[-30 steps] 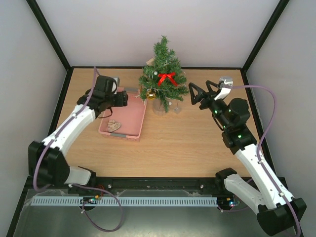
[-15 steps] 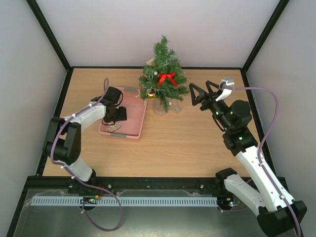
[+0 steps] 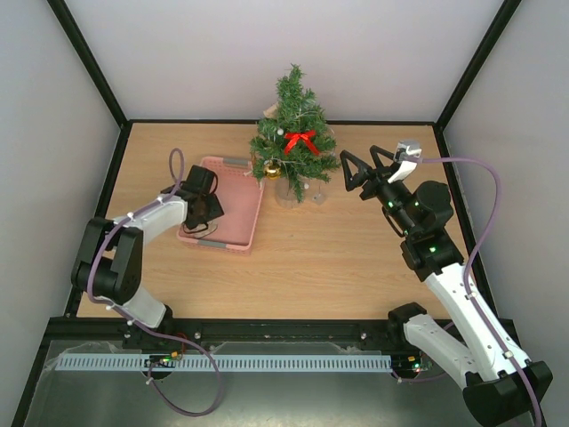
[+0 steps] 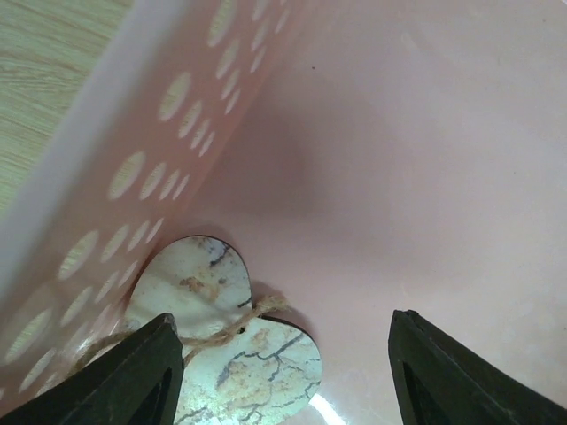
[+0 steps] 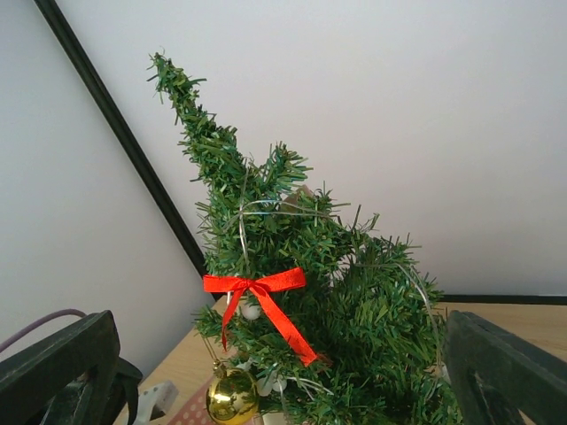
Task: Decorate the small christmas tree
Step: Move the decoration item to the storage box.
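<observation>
- Your left jaws stand wide apart, low inside the pink basket [image 3: 242, 206], and they clamp nothing.
- Between them, closer to the jaw at the left edge of the wrist view, a heart ornament [image 4: 220, 329] lies flat on the basket floor. Its twine [image 4: 232, 326] runs toward that jaw; whether they touch, I cannot tell.
- Your right jaws are fully wide, up in the air above the worktop [image 3: 338, 258], empty and touching nothing.
- The small christmas tree [image 3: 292, 142] stands directly in front of the right jaws, framed between them in the wrist view but apart from both tips. From the left jaws it is farther, beyond the basket's far corner.
- The tree is upright and dark green with a pointed top. It carries a red bow [image 5: 261, 288], a gold ball [image 5: 232, 396] below the bow, and thin silver thread around the branches.
- Only the left wrist view shows the heart clearly; from above, the left arm [image 3: 151, 218] hides most of that place.
- Only the top view shows the tree's pale base; the right wrist view cuts it off.
</observation>
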Robot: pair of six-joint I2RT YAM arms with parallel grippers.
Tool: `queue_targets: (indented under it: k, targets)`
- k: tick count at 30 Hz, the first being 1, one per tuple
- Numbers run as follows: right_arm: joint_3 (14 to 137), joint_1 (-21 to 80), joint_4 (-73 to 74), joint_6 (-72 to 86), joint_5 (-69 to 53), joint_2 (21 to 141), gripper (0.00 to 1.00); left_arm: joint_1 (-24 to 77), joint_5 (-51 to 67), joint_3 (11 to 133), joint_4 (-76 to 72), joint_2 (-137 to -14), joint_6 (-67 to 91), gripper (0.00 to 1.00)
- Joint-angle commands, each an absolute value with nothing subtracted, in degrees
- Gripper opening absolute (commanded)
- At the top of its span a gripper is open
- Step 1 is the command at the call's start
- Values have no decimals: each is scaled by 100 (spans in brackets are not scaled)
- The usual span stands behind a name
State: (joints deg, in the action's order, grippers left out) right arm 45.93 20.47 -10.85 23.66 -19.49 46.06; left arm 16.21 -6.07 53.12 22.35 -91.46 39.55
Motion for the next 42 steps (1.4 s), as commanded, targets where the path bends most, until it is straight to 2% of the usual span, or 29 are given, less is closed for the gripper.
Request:
queue_targets:
  k: [1, 17, 22, 38, 42]
  targets:
    - [4549, 2026, -1244, 2290, -1995, 4548, 98, 1594, -992, 5105, 2124, -8885, 4460, 65]
    - [4470, 2028, -1306, 2294, -2030, 4615, 98, 1593, -1199, 4595, 1615, -8744, 5566, 58]
    - [4482, 2026, -1388, 2371, -2002, 4606, 98, 1597, -1146, 4430, 1062, -8731, 5565, 55]
    - [4474, 2023, -1357, 2318, -1955, 4588, 98, 1660, -836, 4480, 584, -9258, 5355, 46]
    - [4477, 2022, -1358, 2344, -1963, 4579, 98, 1784, -805, 4561, 508, -9354, 5344, 41]
